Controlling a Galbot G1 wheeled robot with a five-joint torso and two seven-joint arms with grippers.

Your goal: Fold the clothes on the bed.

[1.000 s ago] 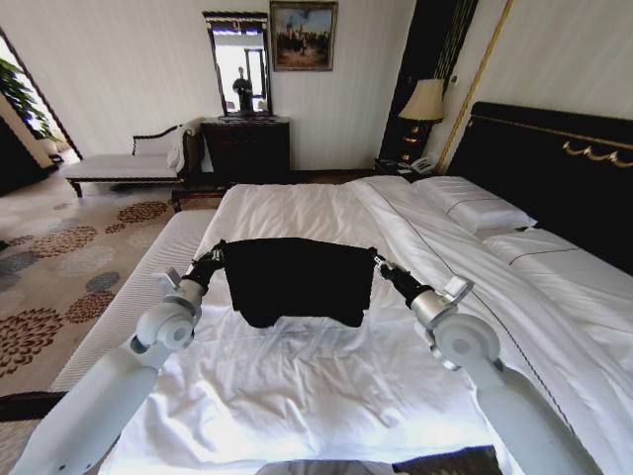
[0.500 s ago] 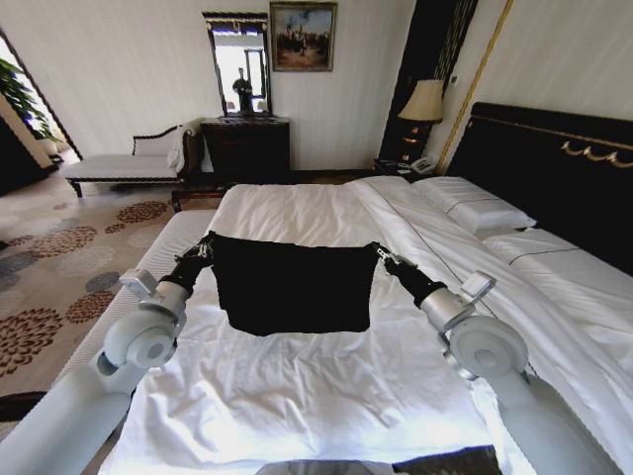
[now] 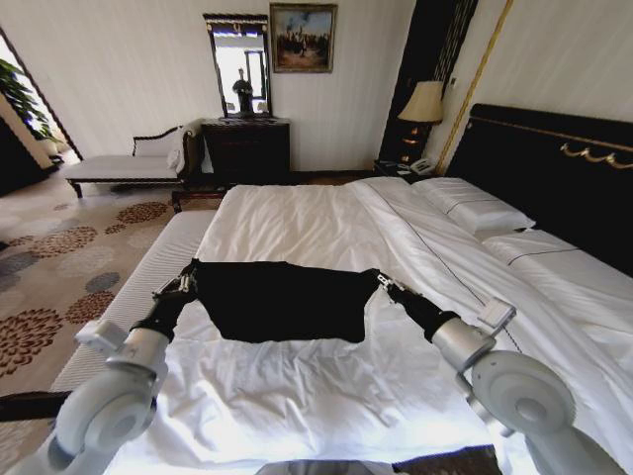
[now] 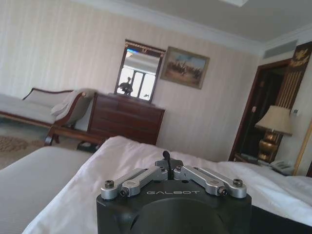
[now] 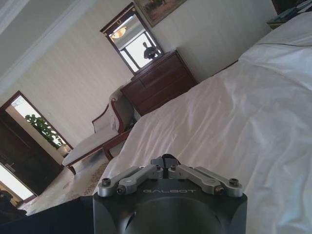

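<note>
Nearest the camera in the head view, both arms reach forward over the white duvet [image 3: 297,396] of the bed [image 3: 554,267], elbows low, forearms angled inward toward the garment. The left gripper [image 3: 185,282] is pinched shut on the left top corner of the black T-shirt [image 3: 277,302], and the right gripper [image 3: 381,281] is closed on the opposite corner; both wrist views show the fingers drawn together over the gripper bodies. A second ago the shirt hung as a taller, narrower curtain between the grippers, held farther out; now the arms have spread a little wider and drawn back, and the cloth lies as a wide, shallow band with its lower edge spread on the duvet. The top edge still runs fairly taut between the two grips. This looks like the laying-flat stage: the shirt is being stretched out so it can be folded, and no fold is made yet. Beyond the shirt the bed runs on to the pillows [image 3: 475,208] and the dark headboard [image 3: 554,168] on the right, with a chest of drawers [image 3: 247,148] against the far wall.
</note>
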